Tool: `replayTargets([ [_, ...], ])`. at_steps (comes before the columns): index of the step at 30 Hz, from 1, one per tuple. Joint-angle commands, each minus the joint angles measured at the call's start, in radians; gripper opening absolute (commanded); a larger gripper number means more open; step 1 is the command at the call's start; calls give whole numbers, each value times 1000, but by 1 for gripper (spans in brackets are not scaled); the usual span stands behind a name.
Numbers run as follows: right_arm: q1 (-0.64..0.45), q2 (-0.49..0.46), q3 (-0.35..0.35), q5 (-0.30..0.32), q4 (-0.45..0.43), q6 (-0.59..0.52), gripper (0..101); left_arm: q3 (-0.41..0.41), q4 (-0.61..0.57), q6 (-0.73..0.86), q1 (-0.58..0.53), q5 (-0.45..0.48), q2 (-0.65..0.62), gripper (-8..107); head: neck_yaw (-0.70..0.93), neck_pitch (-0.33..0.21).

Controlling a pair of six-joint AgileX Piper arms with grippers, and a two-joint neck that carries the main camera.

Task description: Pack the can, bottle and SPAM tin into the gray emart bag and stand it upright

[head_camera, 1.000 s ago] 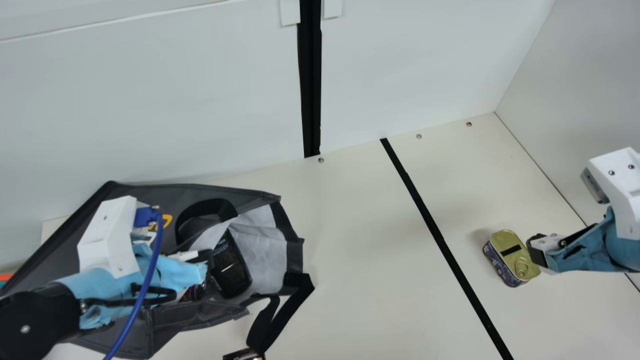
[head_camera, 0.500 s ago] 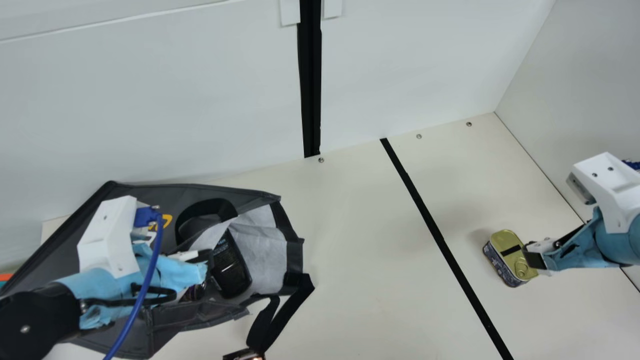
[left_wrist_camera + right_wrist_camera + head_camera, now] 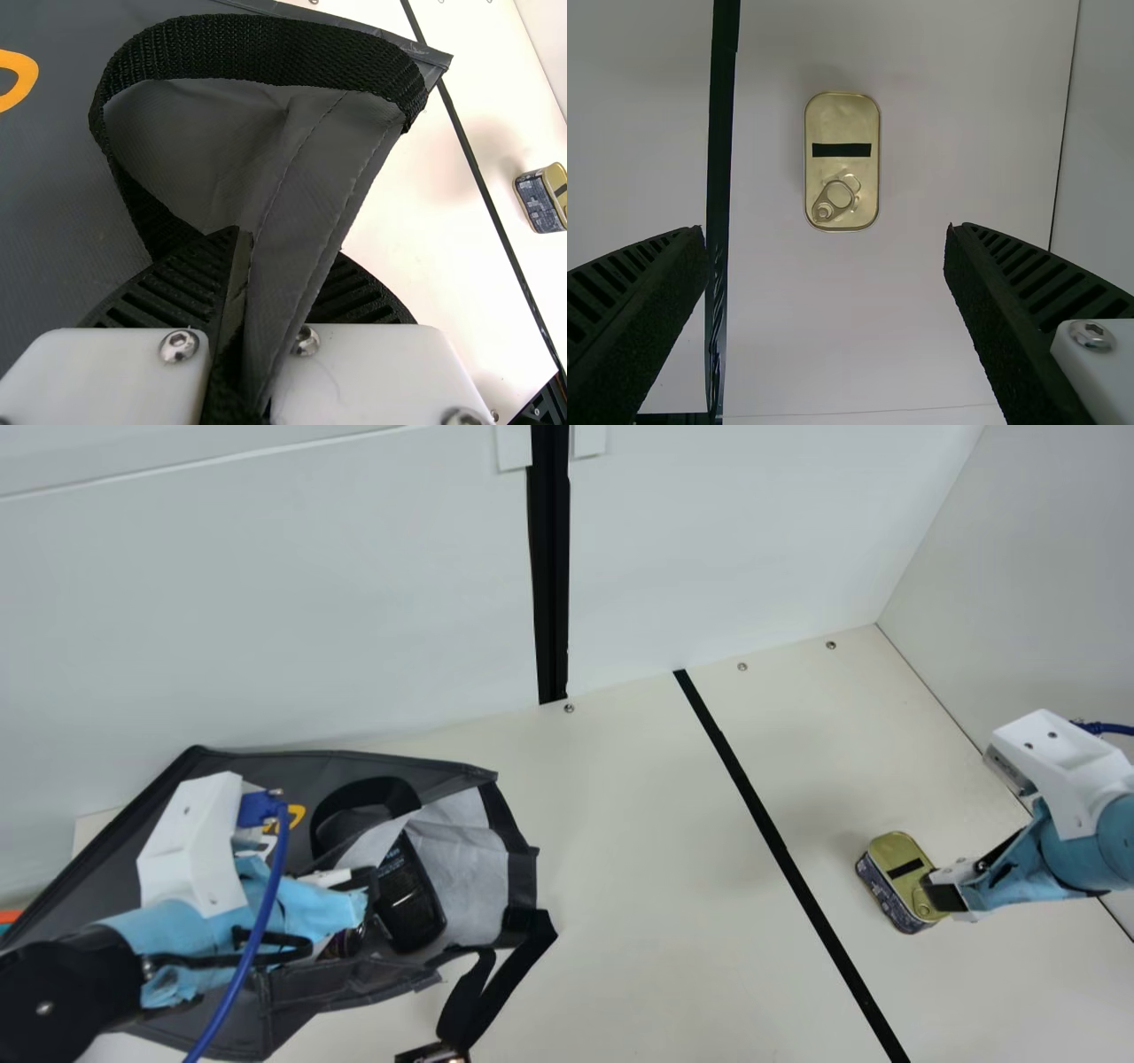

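SPAM tin (image 3: 893, 868) is flat on the tabletop (image 3: 656, 850), ring-pull up. My right gripper (image 3: 944, 893) is near it; right wrist view has the fingers (image 3: 633, 305) wide apart, tin ahead of the tips, roughly centred. My left gripper (image 3: 365, 890), well left of the tin, is clamped on the edge of the gray emart bag (image 3: 106, 886). Black bottle (image 3: 416, 912) inside, also left of the tin.
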Motion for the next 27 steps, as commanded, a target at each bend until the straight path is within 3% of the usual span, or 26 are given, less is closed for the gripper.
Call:
replayTargets([
  [1,-2,11,0,2,-2,-7,95,0,0,0,0,0,0,-8,-1,-23],
  [8,-11,57,-2,0,-1,-28,95,0,0,0,0,0,0,-8,-1,-23],
  [27,18,201,61,-136,0,-20,95,0,0,0,0,0,0,-8,-1,-23],
])
